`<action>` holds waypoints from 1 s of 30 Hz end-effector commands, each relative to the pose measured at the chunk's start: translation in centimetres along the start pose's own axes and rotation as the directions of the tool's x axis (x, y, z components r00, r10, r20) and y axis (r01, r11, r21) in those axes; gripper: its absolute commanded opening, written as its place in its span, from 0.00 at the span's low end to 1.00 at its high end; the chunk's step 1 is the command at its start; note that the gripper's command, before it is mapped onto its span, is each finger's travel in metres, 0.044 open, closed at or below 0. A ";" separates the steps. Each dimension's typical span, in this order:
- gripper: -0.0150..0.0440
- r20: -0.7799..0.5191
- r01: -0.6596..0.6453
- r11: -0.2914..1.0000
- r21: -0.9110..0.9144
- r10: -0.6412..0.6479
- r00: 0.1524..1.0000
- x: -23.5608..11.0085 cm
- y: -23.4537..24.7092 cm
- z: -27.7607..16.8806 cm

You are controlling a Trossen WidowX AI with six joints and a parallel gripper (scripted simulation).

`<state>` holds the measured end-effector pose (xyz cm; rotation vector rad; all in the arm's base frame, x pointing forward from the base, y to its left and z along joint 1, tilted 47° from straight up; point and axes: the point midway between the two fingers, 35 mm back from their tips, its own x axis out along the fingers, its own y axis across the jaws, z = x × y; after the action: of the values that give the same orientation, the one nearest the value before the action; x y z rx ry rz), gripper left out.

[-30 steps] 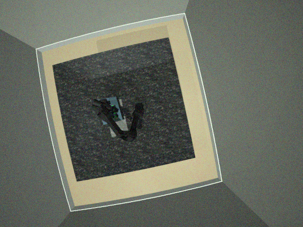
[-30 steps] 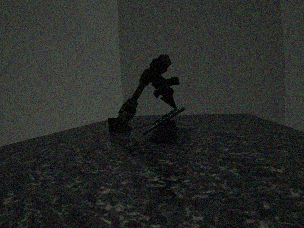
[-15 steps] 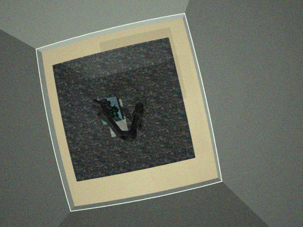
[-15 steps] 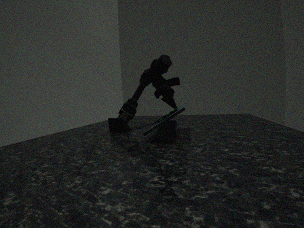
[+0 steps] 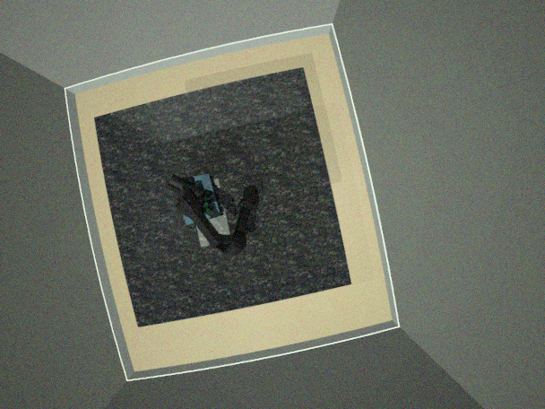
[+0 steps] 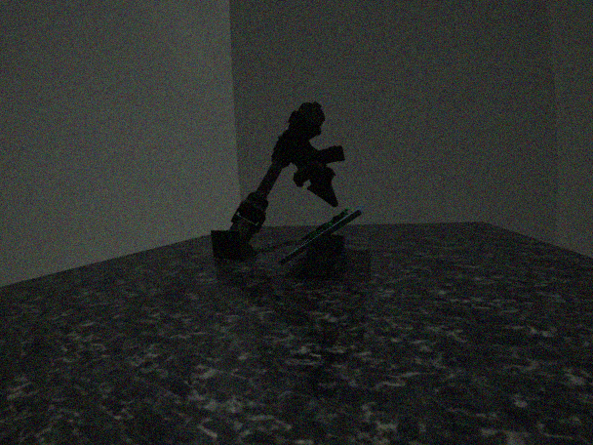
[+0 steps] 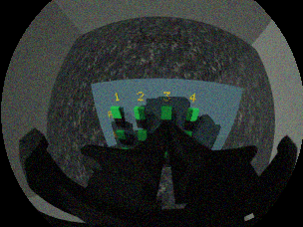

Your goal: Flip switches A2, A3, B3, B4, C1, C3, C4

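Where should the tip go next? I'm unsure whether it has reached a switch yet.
Probably ease straight down. In the exterior view the gripper, jaws shut and empty, hangs apart from the tilted panel; the wrist view puts it around column 3 of the green switches.

- Your arm (image 6: 273,166) rises from its base (image 6: 220,249), which sits well in from every edge of the counter. It leans up and forward to a high elbow.
- From that elbow the forearm and wrist fold downward, so the gripper (image 6: 332,199) points steeply down, tip lowest.
- Seen from above, your arm (image 5: 242,215) makes a folded V near the counter's middle.
- Your gripper's fingers are pressed fully together with nothing between them.
- In the wrist view the two dark fingers meet along the centre line.
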<state>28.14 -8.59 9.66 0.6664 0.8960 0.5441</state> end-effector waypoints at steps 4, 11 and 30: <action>0.25 0.031 0.009 1.000 -0.008 -0.009 0.999 -4.4 0.0 0.2; 0.25 0.029 0.011 1.000 -0.007 -0.011 1.000 -4.3 -0.2 -4.0; 0.25 0.057 0.008 1.000 -0.008 -0.007 0.998 0.0 -0.1 -5.6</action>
<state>23.18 -7.64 7.38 0.6598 0.8467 0.5172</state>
